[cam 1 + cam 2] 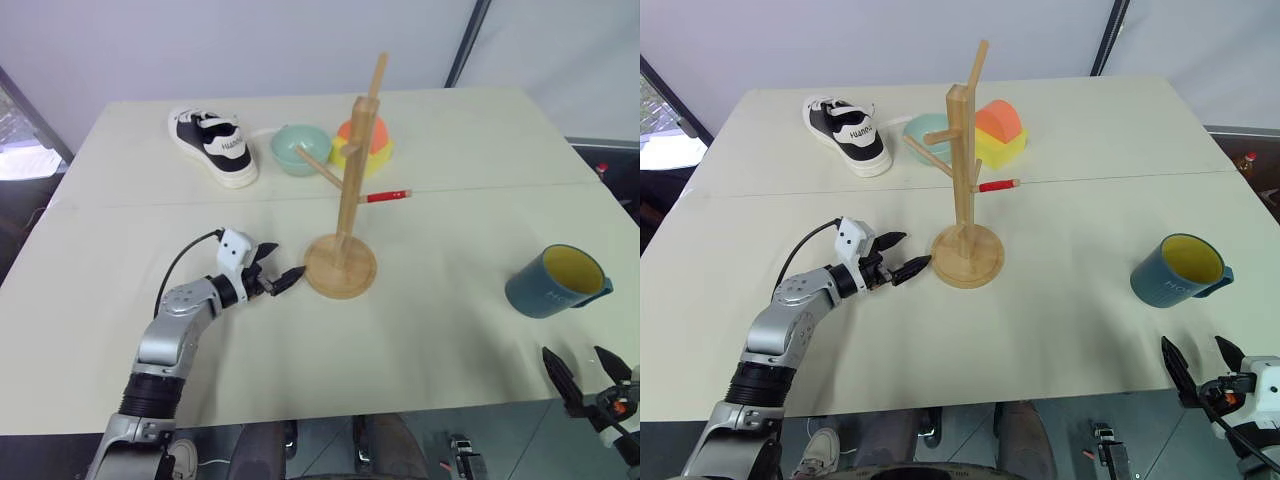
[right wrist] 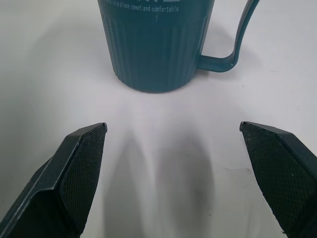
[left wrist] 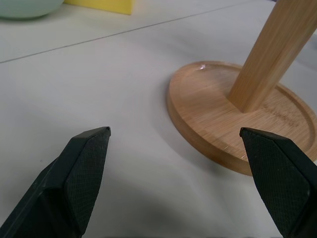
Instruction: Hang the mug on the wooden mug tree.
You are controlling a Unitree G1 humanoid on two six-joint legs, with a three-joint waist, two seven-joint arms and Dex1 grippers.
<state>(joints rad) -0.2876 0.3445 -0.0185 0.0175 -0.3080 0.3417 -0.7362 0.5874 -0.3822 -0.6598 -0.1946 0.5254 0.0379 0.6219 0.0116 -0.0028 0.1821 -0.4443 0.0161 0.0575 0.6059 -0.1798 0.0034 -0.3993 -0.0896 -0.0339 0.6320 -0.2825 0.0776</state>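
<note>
A pale table [image 1: 420,330] under a white wall carries everything, and at its near edge the right gripper [image 1: 585,378] waits with fingers spread wide and empty, just short of the mug [image 1: 555,281], which stands upright on the right side, unhung, so the whole pick-and-hang is left. Further in, the left gripper [image 1: 272,270], fingers also apart, points at the disc base of the wooden mug tree [image 1: 345,200]. Behind the tree's pegs, a mint bowl [image 1: 297,148] and a yellow-and-orange object [image 1: 365,143] are partly hidden, the latter hard to identify.
</note>
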